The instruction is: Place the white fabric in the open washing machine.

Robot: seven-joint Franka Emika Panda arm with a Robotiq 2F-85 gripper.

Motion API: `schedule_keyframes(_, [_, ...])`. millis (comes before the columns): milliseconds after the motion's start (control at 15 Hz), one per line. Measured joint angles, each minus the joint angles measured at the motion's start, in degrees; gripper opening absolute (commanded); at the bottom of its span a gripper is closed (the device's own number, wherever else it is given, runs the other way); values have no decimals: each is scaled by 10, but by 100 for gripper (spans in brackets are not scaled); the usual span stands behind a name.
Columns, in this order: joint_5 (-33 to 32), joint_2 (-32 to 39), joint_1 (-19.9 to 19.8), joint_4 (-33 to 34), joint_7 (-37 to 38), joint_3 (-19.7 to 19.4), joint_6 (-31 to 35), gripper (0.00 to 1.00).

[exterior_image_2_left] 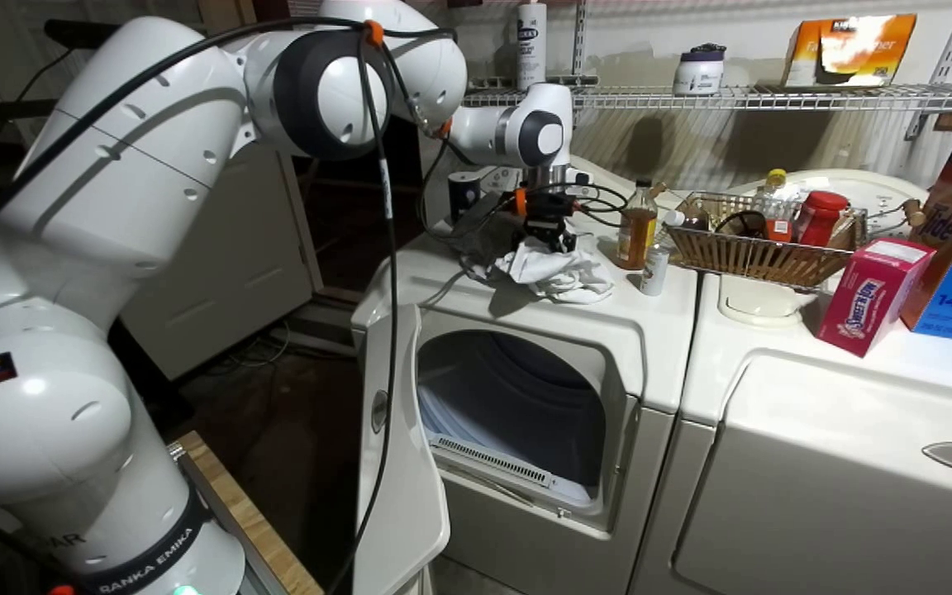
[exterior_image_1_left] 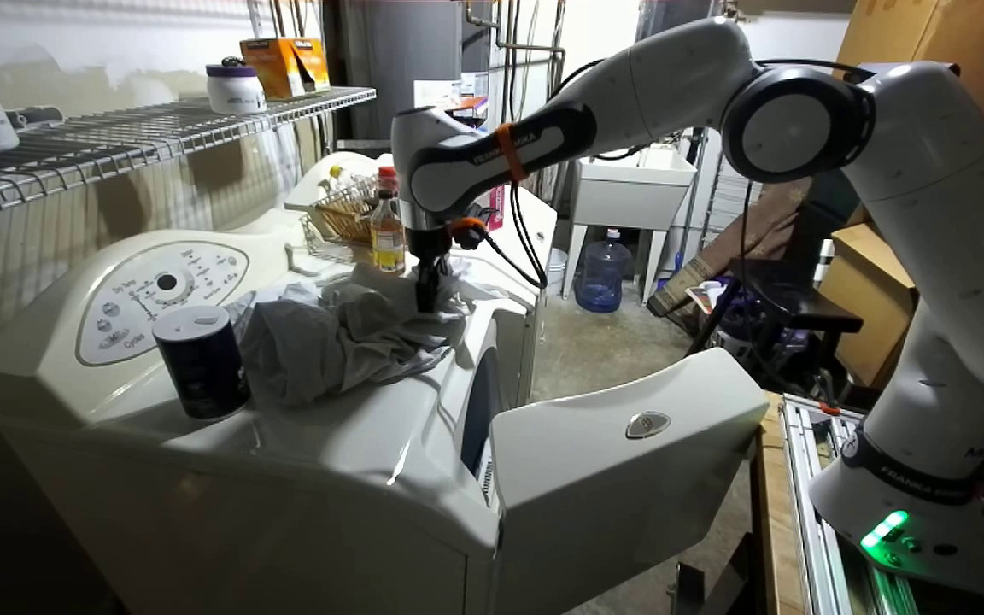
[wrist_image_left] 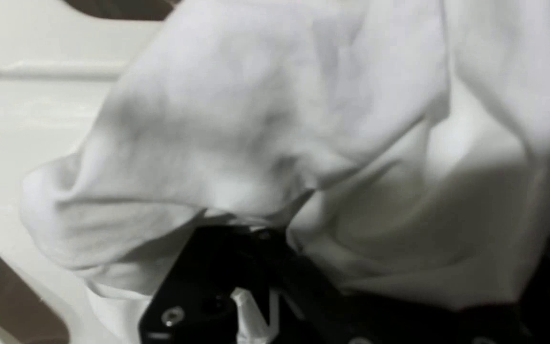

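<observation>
The white fabric (exterior_image_1_left: 313, 342) lies crumpled on top of the open machine (exterior_image_1_left: 287, 487); it also shows in an exterior view (exterior_image_2_left: 571, 277) and fills much of the wrist view (wrist_image_left: 237, 105). The machine's front door (exterior_image_2_left: 400, 496) stands swung open beside its dark drum opening (exterior_image_2_left: 525, 397). My gripper (exterior_image_1_left: 427, 299) points down into the fabric near the machine's front edge; it also shows in an exterior view (exterior_image_2_left: 550, 240). In the wrist view, the fingers are closed with fabric pinched between them (wrist_image_left: 399, 282). The fabric hides the fingertips.
A dark can (exterior_image_1_left: 202, 363) stands beside the fabric. A bottle (exterior_image_2_left: 635, 231) and a small spray can (exterior_image_2_left: 654, 271) stand on its other side. A basket (exterior_image_2_left: 765, 248) and boxes (exterior_image_2_left: 874, 296) sit on the neighbouring machine (exterior_image_2_left: 840, 471). A wire shelf (exterior_image_1_left: 133, 137) hangs above.
</observation>
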Motion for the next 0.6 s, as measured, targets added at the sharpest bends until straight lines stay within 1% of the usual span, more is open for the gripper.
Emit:
schedule_keyframes(333, [97,-35,-35,5,33,15,-49,0])
schedule_keyframes(600, [169,-95,-53,-36,78,17,-70,0])
